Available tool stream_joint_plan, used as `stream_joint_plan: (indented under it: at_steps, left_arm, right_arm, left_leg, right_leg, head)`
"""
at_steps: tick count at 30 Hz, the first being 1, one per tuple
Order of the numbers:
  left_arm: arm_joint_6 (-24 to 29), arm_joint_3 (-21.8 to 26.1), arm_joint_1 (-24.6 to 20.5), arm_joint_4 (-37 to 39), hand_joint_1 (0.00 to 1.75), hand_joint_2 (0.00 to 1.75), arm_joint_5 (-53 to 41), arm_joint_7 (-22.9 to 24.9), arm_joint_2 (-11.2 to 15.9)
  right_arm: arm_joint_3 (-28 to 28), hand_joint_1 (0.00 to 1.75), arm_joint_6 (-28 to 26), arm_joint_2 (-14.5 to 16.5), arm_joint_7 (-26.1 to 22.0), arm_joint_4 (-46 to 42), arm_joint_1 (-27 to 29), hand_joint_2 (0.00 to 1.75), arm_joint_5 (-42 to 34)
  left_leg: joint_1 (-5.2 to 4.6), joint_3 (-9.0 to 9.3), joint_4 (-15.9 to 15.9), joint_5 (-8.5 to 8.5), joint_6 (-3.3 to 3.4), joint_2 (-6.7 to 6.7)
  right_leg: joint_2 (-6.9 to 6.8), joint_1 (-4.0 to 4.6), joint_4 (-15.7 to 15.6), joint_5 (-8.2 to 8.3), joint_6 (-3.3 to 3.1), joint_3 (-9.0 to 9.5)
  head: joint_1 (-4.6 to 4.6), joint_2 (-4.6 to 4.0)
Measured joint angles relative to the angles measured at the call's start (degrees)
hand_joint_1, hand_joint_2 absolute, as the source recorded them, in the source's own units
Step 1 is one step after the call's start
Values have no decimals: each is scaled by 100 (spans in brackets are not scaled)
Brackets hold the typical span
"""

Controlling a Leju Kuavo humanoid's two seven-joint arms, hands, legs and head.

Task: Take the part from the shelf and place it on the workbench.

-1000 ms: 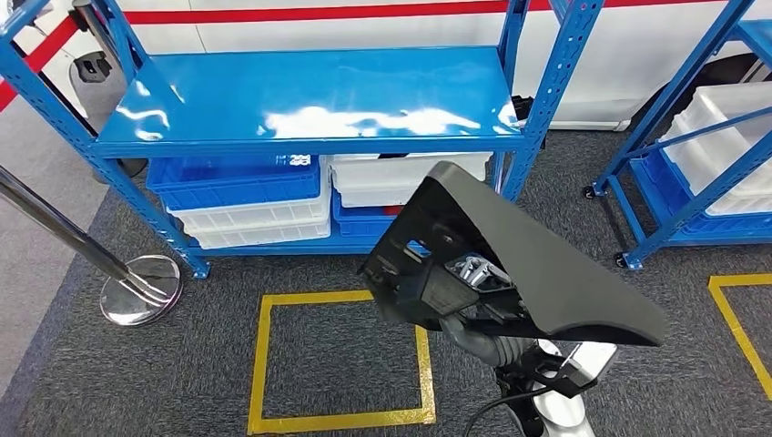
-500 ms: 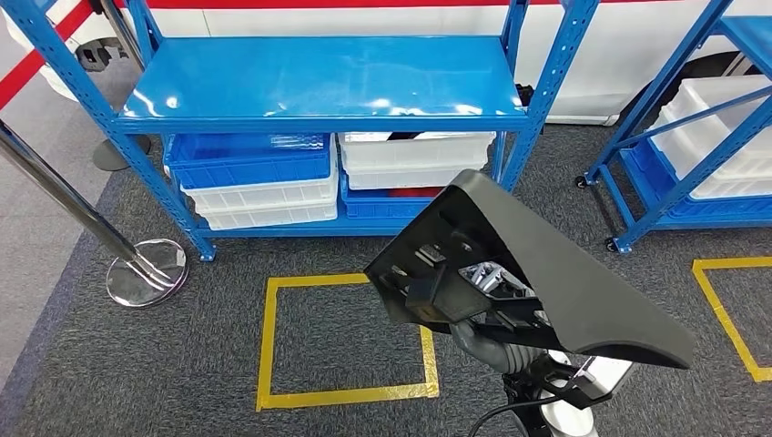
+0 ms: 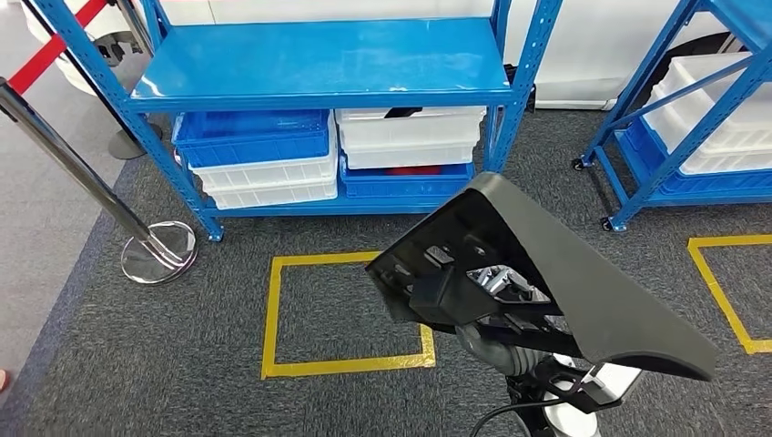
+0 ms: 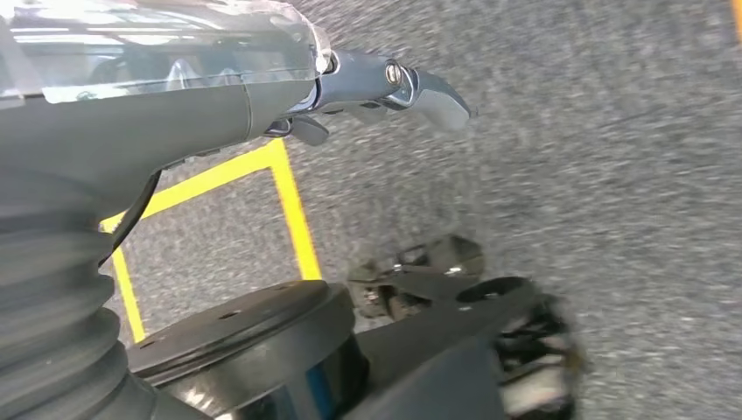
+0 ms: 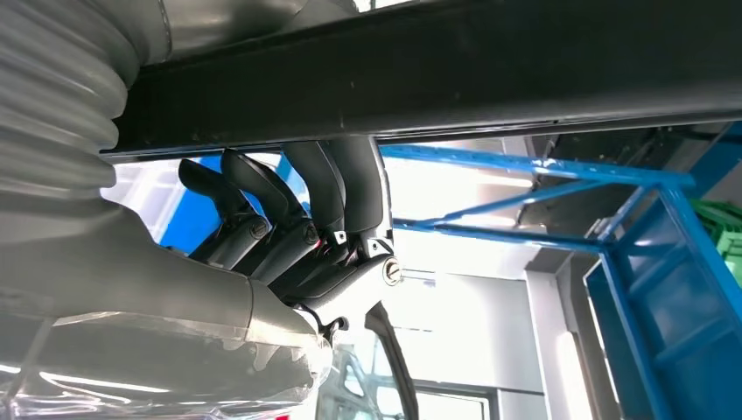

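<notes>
A large black moulded part (image 3: pixel 583 291), wide and wedge-shaped with ribbed fittings on its underside, is held up in front of me. My right hand (image 3: pixel 496 350) grips it from below, at the lower right of the head view. In the right wrist view the dark fingers (image 5: pixel 289 201) hook up against the part's black underside (image 5: pixel 437 79). My left hand (image 4: pixel 385 83) hangs over the grey carpet, holding nothing, its thumb and fingers stretched out. The blue shelf (image 3: pixel 319 59) stands ahead, its top board bare.
Blue bins (image 3: pixel 250 137) and white bins (image 3: pixel 410 137) sit on the shelf's lower level. A chrome stanchion (image 3: pixel 159 253) stands at the left. A yellow taped square (image 3: pixel 273 319) marks the carpet before the shelf. A second blue rack (image 3: pixel 692 118) with white crates stands at the right.
The whole picture has shifted: the shelf now sits higher and farther, so the camera has moved back. The part stays in my right hand, a little lower in the picture.
</notes>
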Motion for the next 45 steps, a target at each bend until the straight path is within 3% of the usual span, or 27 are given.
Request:
stream_joint_plan:
  at_steps: [2, 4, 6, 7, 9, 11, 12, 14, 15, 16, 18, 19, 21, 22, 24, 26, 27, 28, 29, 32, 34, 36, 38, 41, 43, 44, 45]
  left_arm:
    - [3, 0, -22, -1, 0, 175, 0, -3, 7]
    - [8, 0, -41, -1, 0, 175, 0, -10, 11]
    - [18, 1, -41, 1, 0, 175, 2, -19, 14]
    - [28, 1, -44, 1, 0, 175, 2, -22, 15]
    - [59, 2, -48, 2, 0, 175, 0, -24, 17]
    - [97, 2, -44, 2, 0, 175, -3, -19, 19]
    - [113, 2, -39, 2, 0, 175, -3, -13, 19]
    - [136, 2, -25, 2, 0, 175, -1, 0, 19]
    - [144, 2, -18, 2, 0, 175, 0, 5, 19]
    - [150, 2, -11, 2, 0, 175, 0, 7, 19]
    - [164, 2, 3, 2, 0, 175, -5, 2, 21]
    - [177, 3, 10, 2, 0, 175, -7, -2, 22]
    - [210, 4, 22, 2, 0, 175, 3, -22, 27]
    - [223, 4, 27, 2, 0, 175, 13, -41, 31]
    - [219, 4, 45, 2, 0, 175, 32, -83, 40]
    - [192, 6, 71, 2, 0, 175, 54, -114, 51]
    - [179, 8, 84, 2, 0, 175, 72, -130, 55]
    - [171, 11, 93, 2, 0, 175, 90, -147, 58]
    - [167, 16, 97, 2, 0, 175, 113, -163, 58]
    - [187, 67, 99, 1, 0, 175, 182, -199, 76]
    - [209, 104, 105, 0, 0, 175, 217, -214, 102]
    - [217, 116, 105, 0, 0, 175, 229, -222, 110]
    - [220, 123, 97, 0, 0, 175, 246, -236, 108]
    - [233, 165, 100, 0, 0, 175, 332, -317, 104]
    - [244, 222, 102, 0, 0, 175, 407, -371, 104]
    - [248, 247, 100, 0, 0, 175, 435, -379, 101]
    - [245, 266, 97, 0, 0, 175, 451, -367, 96]
  right_arm:
    - [-2, 175, 7, 0, -3, -2, 2, 175, -2]
    - [-4, 175, 13, 0, -7, -3, 2, 175, -4]
    - [-7, 175, 22, -2, -11, -1, 15, 175, -9]
    - [-10, 175, 26, -5, -13, -1, 28, 175, -16]
    - [-21, 175, 33, -10, -7, 0, 59, 175, -41]
    - [-34, 175, 47, -11, 5, 0, 88, 175, -62]
    - [-40, 175, 60, -11, 13, 0, 105, 175, -67]
    - [-52, 175, 95, -11, 24, 0, 133, 175, -69]
    - [-55, 175, 114, -10, 27, 0, 140, 175, -69]
    - [-57, 175, 129, -9, 29, -1, 141, 175, -69]
    - [-58, 175, 156, 0, 40, -4, 145, 175, -66]
    - [-58, 175, 171, 7, 46, -8, 157, 175, -63]
    - [-58, 175, 196, 21, 56, -15, 214, 175, -31]
    - [-58, 175, 198, 27, 58, -21, 250, 175, -3]
    - [-60, 175, 177, 55, 69, -54, 316, 175, 61]
    - [-60, 175, 147, 93, 75, -115, 372, 175, 102]
    - [-60, 175, 140, 110, 75, -145, 397, 175, 122]
    - [-60, 175, 138, 122, 76, -170, 417, 175, 140]
    - [-60, 175, 139, 131, 77, -192, 430, 175, 154]
    - [-60, 175, 150, 165, 84, -244, 423, 175, 164]
    - [-60, 175, 167, 194, 89, -254, 394, 175, 168]
    - [-60, 175, 182, 211, 92, -257, 377, 175, 172]
    - [-60, 175, 191, 216, 92, -272, 373, 175, 170]
    - [-66, 175, 197, 217, 92, -286, 330, 175, 160]
    - [-115, 175, 207, 218, 105, -285, 317, 175, 139]
    - [-161, 175, 215, 217, 120, -284, 306, 175, 117]
    - [-217, 175, 223, 217, 140, -284, 285, 175, 89]
  left_leg:
    - [-9, 721, -941, -66, 37, -9]
    - [-45, 1116, -1572, -279, 110, -21]
    - [-58, 1068, -1647, -208, 203, -11]
    - [-55, 1006, -1663, -146, 258, 5]
    - [-45, 842, -1683, 4, 354, 48]
    - [-74, 673, -1674, 143, 393, 96]
    - [-87, 589, -1661, 204, 395, 131]
    - [-105, 417, -1609, 302, 385, 219]
    - [-109, 331, -1571, 338, 370, 262]
    - [-116, 257, -1530, 366, 351, 305]
    - [-129, 167, -1444, 402, 299, 383]
    - [-132, 151, -1419, 420, 269, 426]
    - [-124, 138, -1401, 449, 201, 497]
    - [-113, 118, -1360, 407, 162, 458]
    - [-89, -26, -979, 88, 88, 256]
    - [-68, -293, -203, -384, 42, 83]
    - [-65, -389, 124, -520, 33, 59]
    - [-64, -401, 271, -544, 34, 48]
    - [-65, -301, 178, -452, 48, 38]
    - [-74, 413, -1011, -3, 167, -180]
    - [-89, 674, -1484, 60, 226, -340]
    - [-102, 692, -1567, 84, 247, -299]
    - [-74, 705, -1680, 163, 292, -181]
    - [-41, 667, -1767, 249, 335, 13]
    - [-39, 612, -1730, 252, 327, 152]
    - [-35, 586, -1699, 247, 317, 218]
    - [-27, 561, -1659, 235, 299, 281]
  right_leg:
    - [2, 4, 21, 138, 56, -133]
    - [-7, 0, -7, 270, 124, -159]
    - [-6, -18, -61, 381, 200, -171]
    - [5, -26, -25, 317, 228, -215]
    - [31, -36, 351, -172, 253, -361]
    - [42, -37, 1094, -710, 270, -526]
    - [43, -37, 1447, -769, 279, -577]
    - [36, -37, 1694, -506, 279, -469]
    - [7, -36, 1504, -348, 267, -256]
    - [-70, -25, 1140, -320, 249, 44]
    - [-229, 28, 327, -527, 187, 615]
    - [-266, 55, 84, -653, 152, 757]
    - [-205, 63, -52, -682, 69, 787]
    - [-161, 53, -64, -645, 28, 766]
    - [-78, 31, -85, -561, -46, 704]
    - [22, 39, -76, -492, -77, 613]
    - [80, 45, -69, -461, -80, 570]
    - [141, 51, -59, -433, -81, 533]
    - [205, 58, -49, -411, -77, 504]
    - [384, 73, -30, -362, -52, 463]
    - [482, 48, -27, -318, 1, 430]
    - [580, 29, -41, -262, 84, 393]
    - [502, 47, 55, -330, 133, 316]
    - [180, 40, 981, -883, 185, -132]
    - [119, -1, 1582, -1094, 244, -391]
    - [99, -22, 1588, -1043, 272, -369]
    - [66, -43, 1351, -895, 296, -220]
  head:
    - [-1, 0]
    - [-1, 0]
    - [0, 0]
    - [0, 0]
    - [2, 0]
    - [2, 0]
    - [2, 0]
    - [1, 0]
    - [1, 0]
    - [1, 0]
    - [1, 0]
    - [1, 0]
    - [2, 0]
    - [1, 0]
    - [1, 0]
    - [1, 0]
    - [1, 0]
    - [1, 0]
    - [1, 0]
    - [1, 0]
    - [0, 0]
    - [1, 0]
    - [2, 0]
    - [4, 0]
    - [4, 0]
    - [4, 0]
    - [4, 0]
